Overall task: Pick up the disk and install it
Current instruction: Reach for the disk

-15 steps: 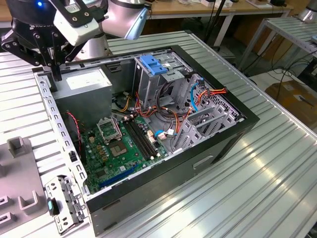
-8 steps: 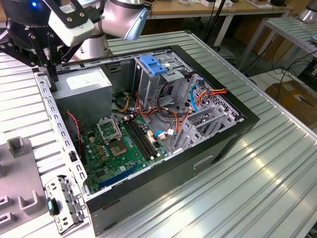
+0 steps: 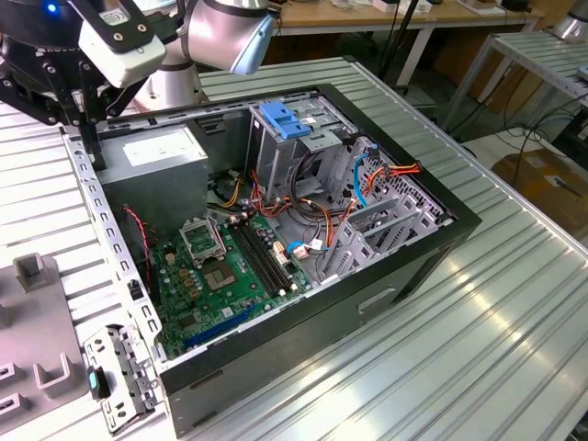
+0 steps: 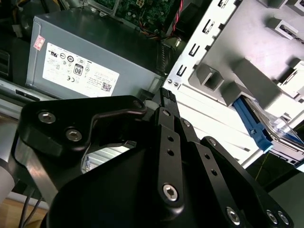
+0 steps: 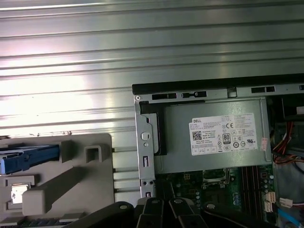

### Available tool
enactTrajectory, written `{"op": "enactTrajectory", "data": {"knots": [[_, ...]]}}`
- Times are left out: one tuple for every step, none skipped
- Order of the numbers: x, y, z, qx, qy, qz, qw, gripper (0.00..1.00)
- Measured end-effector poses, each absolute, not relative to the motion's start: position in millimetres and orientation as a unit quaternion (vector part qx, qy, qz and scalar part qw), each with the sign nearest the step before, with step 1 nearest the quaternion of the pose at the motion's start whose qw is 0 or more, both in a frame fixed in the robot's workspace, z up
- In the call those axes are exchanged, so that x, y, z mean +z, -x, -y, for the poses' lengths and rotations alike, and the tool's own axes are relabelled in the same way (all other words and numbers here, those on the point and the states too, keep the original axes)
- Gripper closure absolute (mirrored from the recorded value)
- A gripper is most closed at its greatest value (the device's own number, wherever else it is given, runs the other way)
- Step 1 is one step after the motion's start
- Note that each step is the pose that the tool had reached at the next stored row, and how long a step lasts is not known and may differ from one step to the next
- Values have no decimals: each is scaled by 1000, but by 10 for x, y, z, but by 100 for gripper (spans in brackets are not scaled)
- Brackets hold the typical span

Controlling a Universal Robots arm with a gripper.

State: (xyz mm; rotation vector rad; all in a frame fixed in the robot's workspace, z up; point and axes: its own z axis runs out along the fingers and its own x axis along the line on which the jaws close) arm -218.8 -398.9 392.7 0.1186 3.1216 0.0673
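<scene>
The disk (image 5: 28, 158) lies in a grey holder (image 5: 71, 185) on the table beside the open computer case; its bright blue rail shows in both wrist views (image 4: 251, 121), and most of its body is cut off by the pictures' edges. My gripper (image 3: 90, 152) hangs over the case's rim at the exterior view's upper left, next to the power supply (image 3: 152, 152). Its black fingers (image 4: 165, 92) meet at the tips with nothing between them. The gripper (image 5: 159, 203) is well apart from the disk.
The case (image 3: 441, 239) holds a green motherboard (image 3: 230, 276), orange and red cables, and a tall grey drive cage with a blue latch (image 3: 285, 119). The grey holder (image 3: 32, 276) stands at the exterior view's left on the ribbed metal table (image 3: 478, 349).
</scene>
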Motion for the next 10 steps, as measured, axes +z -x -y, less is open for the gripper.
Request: {"op": "enactTrajectory", "data": {"knots": [[3926,2201,3989,22,-38,-999,8,89],[3927,2212,3989,22,-38,-999,8,89],[3926,2220,3989,22,-38,-999,8,89],[3926,2229,3989,22,-38,-999,8,89],[3926,2237,3989,22,-38,-999,8,89],[3926,2245,3989,22,-38,-999,8,89],[3926,2250,3989,22,-38,-999,8,89],[3926,2256,3989,22,-38,-999,8,89],[3926,2263,3989,21,-38,-999,8,89],[3926,2272,3990,22,-38,-999,7,89]]}}
